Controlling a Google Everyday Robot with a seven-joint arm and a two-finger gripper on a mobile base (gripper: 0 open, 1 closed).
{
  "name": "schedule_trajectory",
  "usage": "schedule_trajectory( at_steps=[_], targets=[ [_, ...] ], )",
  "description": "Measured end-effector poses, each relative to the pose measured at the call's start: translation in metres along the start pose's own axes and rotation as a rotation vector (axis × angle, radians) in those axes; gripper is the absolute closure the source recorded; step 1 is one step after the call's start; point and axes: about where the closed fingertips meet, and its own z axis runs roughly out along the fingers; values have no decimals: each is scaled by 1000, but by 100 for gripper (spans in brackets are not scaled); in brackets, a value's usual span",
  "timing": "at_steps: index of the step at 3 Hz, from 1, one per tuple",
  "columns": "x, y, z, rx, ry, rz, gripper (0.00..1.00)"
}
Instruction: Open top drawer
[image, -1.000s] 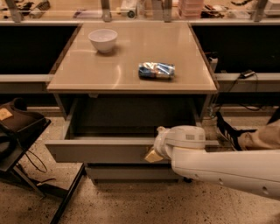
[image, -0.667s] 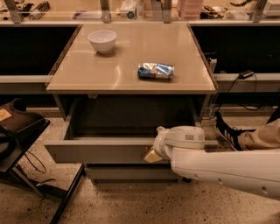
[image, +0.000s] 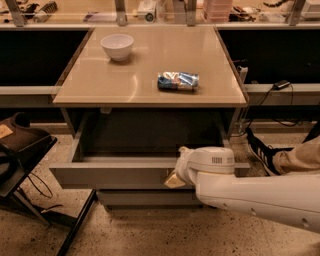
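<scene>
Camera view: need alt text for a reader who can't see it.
The top drawer stands open under a tan table, with the robot's hand at its front edge, right of centre, on a white arm reaching in from the right. A white bowl and a blue-and-silver can sit on the table.

We're seeing a chunky white arm (image: 260, 200), rounded shell, tiny vent grille (image: 216, 160) on the wrist, few dark dots; tan gripper (image: 175, 179) at the front edge of the top drawer (image: 110, 175).
</scene>
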Motion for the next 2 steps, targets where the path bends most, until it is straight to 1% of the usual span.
schedule_trajectory(
  at_steps=[2],
  targets=[
    [6,11,-10,-6,2,10,100]
  ],
)
